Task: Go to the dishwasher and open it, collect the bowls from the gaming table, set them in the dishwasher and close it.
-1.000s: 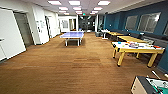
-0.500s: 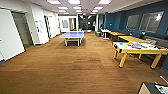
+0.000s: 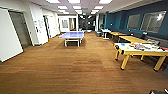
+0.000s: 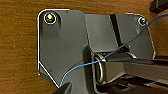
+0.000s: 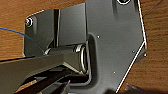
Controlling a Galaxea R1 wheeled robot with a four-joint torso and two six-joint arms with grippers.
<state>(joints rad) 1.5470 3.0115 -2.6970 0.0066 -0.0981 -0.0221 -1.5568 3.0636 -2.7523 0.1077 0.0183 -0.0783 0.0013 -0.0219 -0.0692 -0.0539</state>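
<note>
Whether either gripper is open or closed cannot be told; both wrist views look down on wood-toned floor (image 4: 20, 50). Right of the head view stands the gaming table (image 3: 130, 53), with small coloured items, possibly the bowls (image 3: 123, 44), on its white top.

Open wood floor (image 3: 70, 67) ahead; gaming table (image 3: 140, 51) apparently cluttered.

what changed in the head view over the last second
The whole view has shifted slightly, so the camera moved as the robot drove; the things themselves did not move. The gaming table with its clutter, the blue table-tennis table and the wooden floor stayed as they were. Nothing was taken hold of or let go.
</note>
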